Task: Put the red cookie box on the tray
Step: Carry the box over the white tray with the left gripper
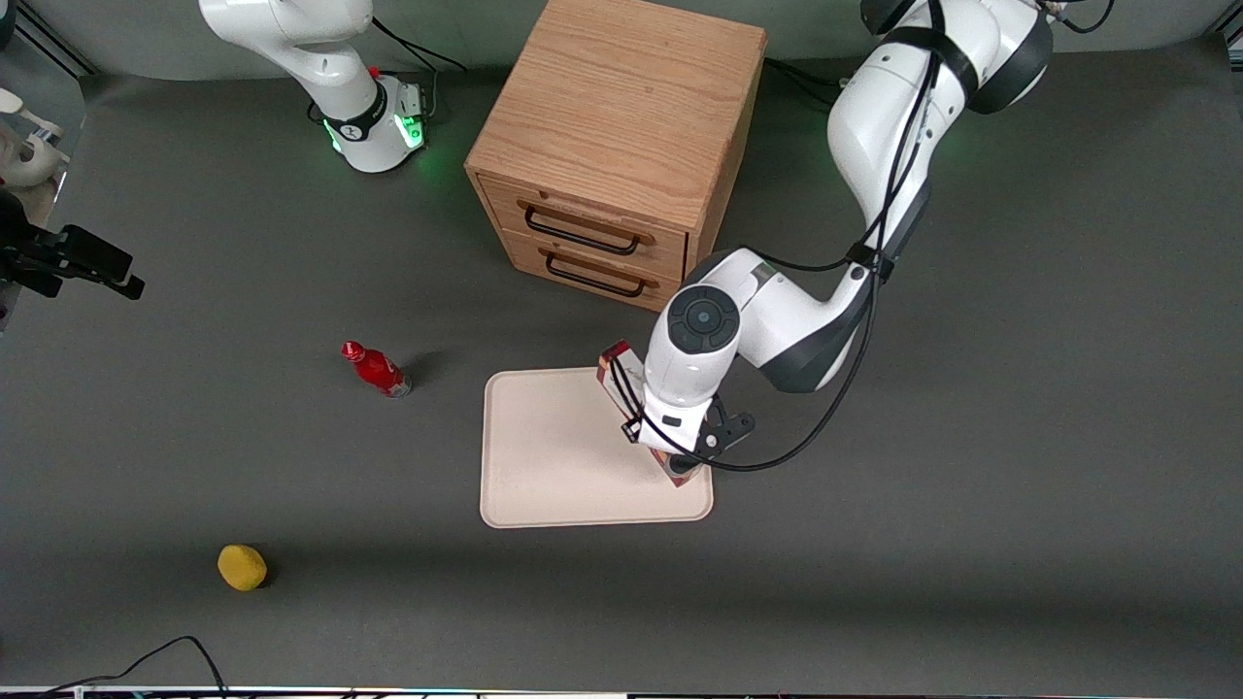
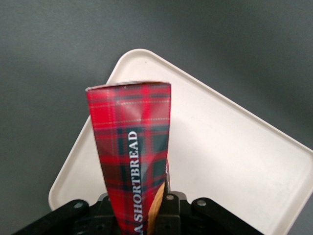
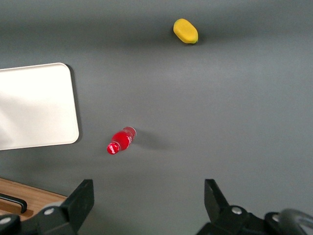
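Left arm's hand [image 1: 680, 464] pinching the red cookie box [image 2: 131, 152], box tilted above the tray [image 1: 544, 456], over its working-arm edge, tray on the desk [image 1: 971, 485]

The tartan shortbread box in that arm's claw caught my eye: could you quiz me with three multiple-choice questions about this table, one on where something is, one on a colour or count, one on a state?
1. Where is the red cookie box?
A. Inside a drawer
B. Over the tray, held by the gripper
C. Beside the yellow object

2. How many handles show on the front of the wooden drawer cabinet?
A. Two
B. Four
C. None

3. What state is the small red bottle in?
A. Held by the working arm
C. Lying on the tray
B. Resting alone on the grey table, apart from the tray

Answers: 1 B, the wrist view shows the box gripped with the tray under it. 2 A, one dark handle on each of two drawers. 3 B, bare table surrounds it.
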`<action>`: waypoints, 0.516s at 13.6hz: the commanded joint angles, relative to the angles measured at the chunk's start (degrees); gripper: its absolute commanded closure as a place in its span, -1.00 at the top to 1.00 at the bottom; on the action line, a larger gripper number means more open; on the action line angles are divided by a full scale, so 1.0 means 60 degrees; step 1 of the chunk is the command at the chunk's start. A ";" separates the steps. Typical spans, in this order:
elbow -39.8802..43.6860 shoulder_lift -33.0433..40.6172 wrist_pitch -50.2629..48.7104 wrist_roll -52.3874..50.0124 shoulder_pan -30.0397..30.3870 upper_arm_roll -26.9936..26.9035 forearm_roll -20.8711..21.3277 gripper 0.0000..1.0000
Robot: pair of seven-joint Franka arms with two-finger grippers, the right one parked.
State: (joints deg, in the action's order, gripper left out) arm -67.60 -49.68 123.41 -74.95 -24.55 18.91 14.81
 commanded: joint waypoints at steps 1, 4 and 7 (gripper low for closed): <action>0.0413 -0.0508 0.0291 0.0038 -0.0230 -0.0135 0.0794 -0.82; 0.0383 -0.0713 0.0306 0.0989 -0.0171 -0.0135 0.0973 -0.82; 0.0383 -0.0845 0.0292 0.1576 -0.0171 -0.0135 0.0973 -0.82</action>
State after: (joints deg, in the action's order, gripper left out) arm -67.52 -53.71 125.44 -68.02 -24.84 18.51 19.68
